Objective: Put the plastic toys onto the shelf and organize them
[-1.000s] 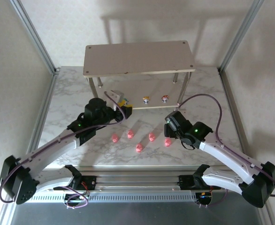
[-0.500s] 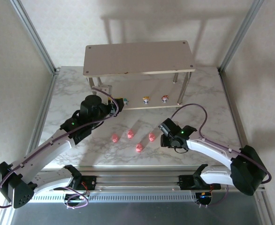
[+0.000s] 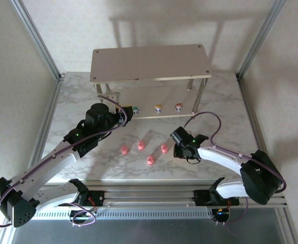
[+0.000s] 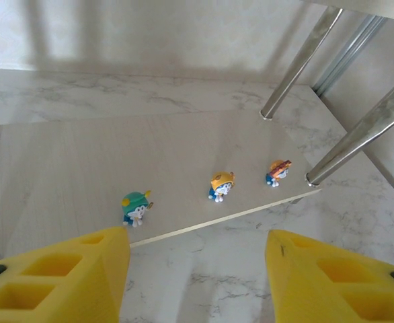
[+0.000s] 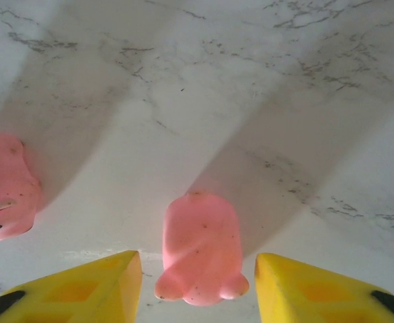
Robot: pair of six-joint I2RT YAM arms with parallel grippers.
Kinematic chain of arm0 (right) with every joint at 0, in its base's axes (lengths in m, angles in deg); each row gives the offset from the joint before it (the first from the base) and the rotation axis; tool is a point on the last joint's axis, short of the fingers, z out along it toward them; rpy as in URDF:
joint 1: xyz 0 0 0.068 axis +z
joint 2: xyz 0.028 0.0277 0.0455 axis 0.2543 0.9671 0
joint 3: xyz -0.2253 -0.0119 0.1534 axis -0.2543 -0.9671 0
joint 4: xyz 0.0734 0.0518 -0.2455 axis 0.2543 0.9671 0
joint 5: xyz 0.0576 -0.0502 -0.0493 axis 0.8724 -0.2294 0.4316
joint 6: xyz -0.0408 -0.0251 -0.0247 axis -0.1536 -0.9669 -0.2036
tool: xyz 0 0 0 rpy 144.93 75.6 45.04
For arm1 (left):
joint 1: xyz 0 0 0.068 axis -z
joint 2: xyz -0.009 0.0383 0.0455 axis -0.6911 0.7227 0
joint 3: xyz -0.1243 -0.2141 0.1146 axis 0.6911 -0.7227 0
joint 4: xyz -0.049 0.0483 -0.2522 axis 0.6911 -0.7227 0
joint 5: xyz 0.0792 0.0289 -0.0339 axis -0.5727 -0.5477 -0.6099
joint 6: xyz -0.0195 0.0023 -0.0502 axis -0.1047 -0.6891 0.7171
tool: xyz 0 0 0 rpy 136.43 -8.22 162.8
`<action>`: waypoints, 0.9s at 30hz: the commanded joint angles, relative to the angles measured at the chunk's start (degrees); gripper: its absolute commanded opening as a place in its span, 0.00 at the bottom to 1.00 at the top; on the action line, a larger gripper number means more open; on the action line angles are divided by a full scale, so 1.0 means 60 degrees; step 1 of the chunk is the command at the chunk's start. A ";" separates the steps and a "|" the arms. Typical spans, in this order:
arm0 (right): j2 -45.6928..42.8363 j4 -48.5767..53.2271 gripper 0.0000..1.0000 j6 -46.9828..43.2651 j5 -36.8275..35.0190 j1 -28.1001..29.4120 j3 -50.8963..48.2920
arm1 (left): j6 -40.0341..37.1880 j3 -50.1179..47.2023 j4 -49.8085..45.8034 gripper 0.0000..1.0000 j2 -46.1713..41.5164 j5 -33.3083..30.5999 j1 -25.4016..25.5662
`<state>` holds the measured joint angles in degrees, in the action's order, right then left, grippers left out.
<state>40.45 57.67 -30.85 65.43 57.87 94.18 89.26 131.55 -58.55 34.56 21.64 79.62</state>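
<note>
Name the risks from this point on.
1. The right tool straddles a pig with gaps on both sides; the rounded toy may slip out when pinched.
2. A second pig lies close by; the tool might nudge it.
3. The teal figure stands near the front edge of the shelf board, just ahead of the open left tool; a stray move could knock it off.

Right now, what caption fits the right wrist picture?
Open yellow fingers straddle a pink pig on the marble table; another pig sits left.

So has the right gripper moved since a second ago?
Yes. Against the shelf's front right leg, the right gripper has shifted left and slightly toward the near edge, now straddling a pink pig.
</note>
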 commanded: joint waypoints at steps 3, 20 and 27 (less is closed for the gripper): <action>0.0303 -0.0225 0.43 0.0017 0.0149 -0.0290 -0.0125 | -0.0061 0.0153 -0.0140 0.56 -0.0168 -0.0235 -0.0095; -0.1356 0.0784 0.24 -0.0541 -0.0551 -0.0507 0.0283 | -0.0095 0.0332 -0.0197 0.56 -0.0358 -0.0210 -0.0197; -0.2454 0.2954 0.24 -0.2783 -0.1916 -0.1001 0.4244 | -0.0334 0.2436 -0.1000 0.55 0.0439 -0.0265 -0.0314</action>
<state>27.49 69.72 -40.06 59.55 53.45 110.72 88.58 140.80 -62.97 36.07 20.85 78.35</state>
